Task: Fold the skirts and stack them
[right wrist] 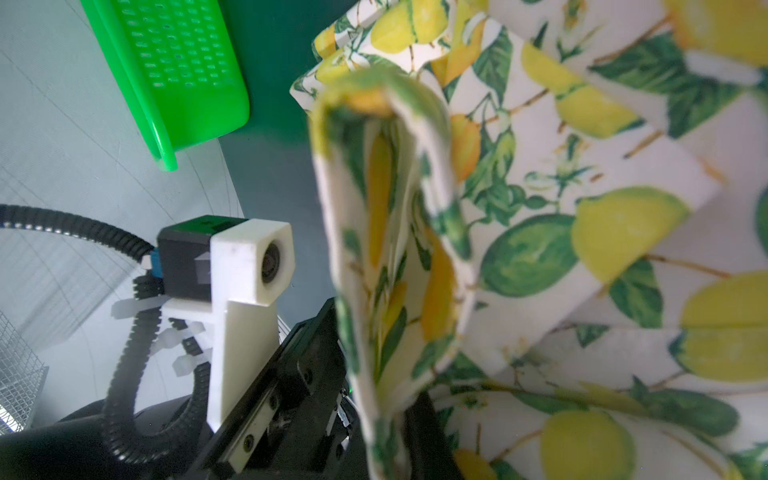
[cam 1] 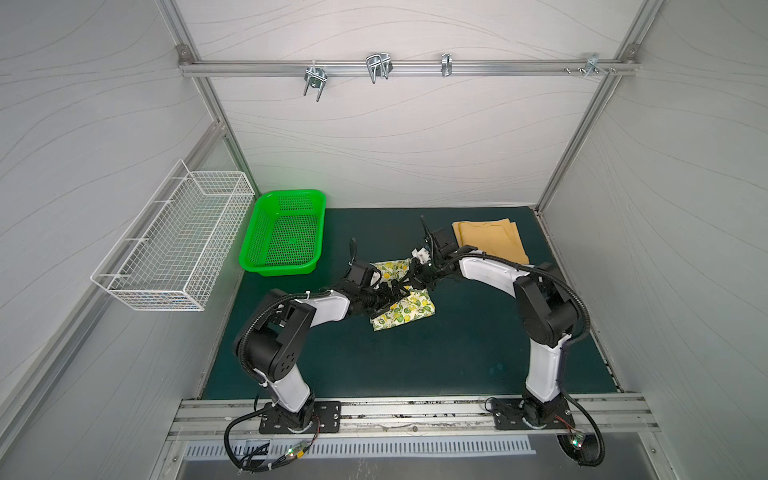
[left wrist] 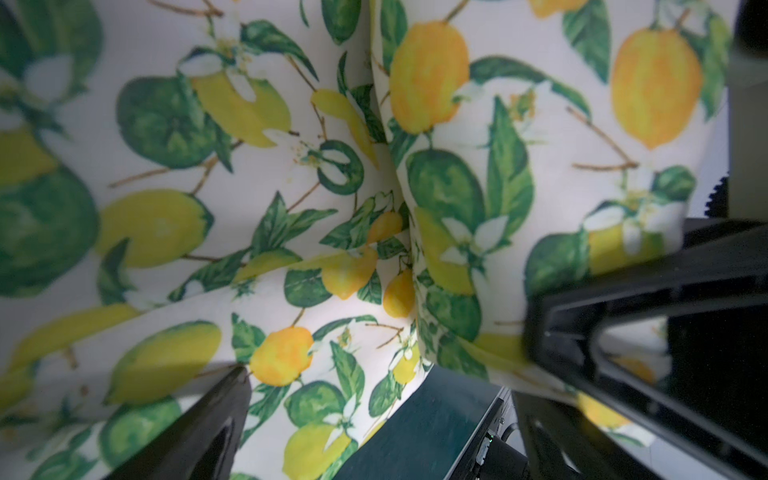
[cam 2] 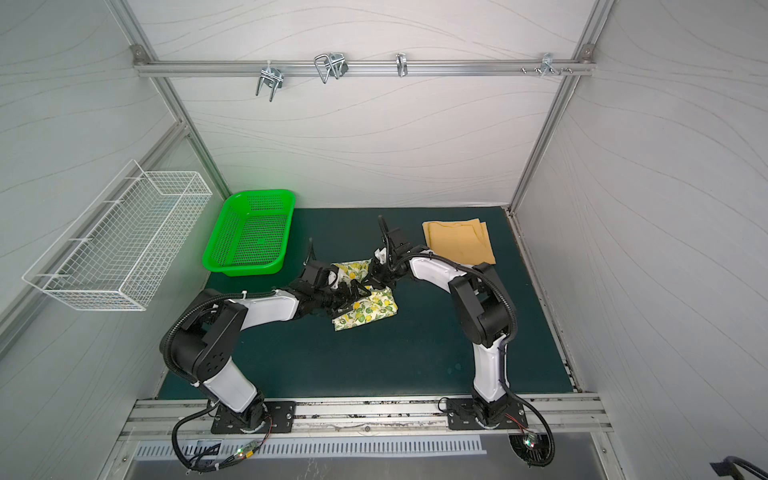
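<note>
The cream lemon-print skirt (cam 1: 409, 311) (cam 2: 371, 309) lies crumpled mid-mat, between the two arms. My left gripper (cam 1: 390, 297) (cam 2: 351, 297) hovers over it, open; in the left wrist view its fingers (left wrist: 199, 428) stand wide apart with the print (left wrist: 291, 208) filling the space between and beyond them. My right gripper (cam 1: 410, 281) (cam 2: 375, 276) is shut on a raised fold of the lemon-print skirt (right wrist: 386, 249), which rises from between the jaws in the right wrist view. The mustard-yellow skirt (cam 1: 490, 242) (cam 2: 459, 242) lies folded flat at the back right.
A green plastic basket (cam 1: 286, 232) (cam 2: 249, 232) (right wrist: 178, 62) sits at the back left of the dark green mat (cam 1: 415, 365). A white wire basket (cam 1: 178, 245) hangs on the left wall. A rail with metal hooks (cam 1: 409, 66) crosses the back wall.
</note>
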You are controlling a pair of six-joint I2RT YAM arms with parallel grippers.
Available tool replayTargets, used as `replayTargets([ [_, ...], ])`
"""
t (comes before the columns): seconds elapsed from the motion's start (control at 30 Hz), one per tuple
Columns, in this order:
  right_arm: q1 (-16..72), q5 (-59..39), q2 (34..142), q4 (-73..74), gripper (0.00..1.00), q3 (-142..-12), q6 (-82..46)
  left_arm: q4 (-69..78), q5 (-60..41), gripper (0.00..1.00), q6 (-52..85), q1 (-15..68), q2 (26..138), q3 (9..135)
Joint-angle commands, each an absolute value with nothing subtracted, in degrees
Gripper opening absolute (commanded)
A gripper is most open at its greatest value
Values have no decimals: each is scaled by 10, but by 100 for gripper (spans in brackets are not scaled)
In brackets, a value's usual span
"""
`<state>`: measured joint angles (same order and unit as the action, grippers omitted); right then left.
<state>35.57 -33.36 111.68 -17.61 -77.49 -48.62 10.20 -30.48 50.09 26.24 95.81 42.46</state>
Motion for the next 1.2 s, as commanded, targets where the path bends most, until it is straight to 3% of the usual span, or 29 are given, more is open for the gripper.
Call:
replayTargets([
  [0.0,366,-358,1141,-155,11,-768,-501,103,-299,99,498,260,956,410],
  [0.4,365,-353,1176,-120,11,-752,-513,64,-274,99,490,252,853,357],
  [1.17,372,-388,1202,-45,14,-774,-588,113,-274,99,491,252,904,325],
])
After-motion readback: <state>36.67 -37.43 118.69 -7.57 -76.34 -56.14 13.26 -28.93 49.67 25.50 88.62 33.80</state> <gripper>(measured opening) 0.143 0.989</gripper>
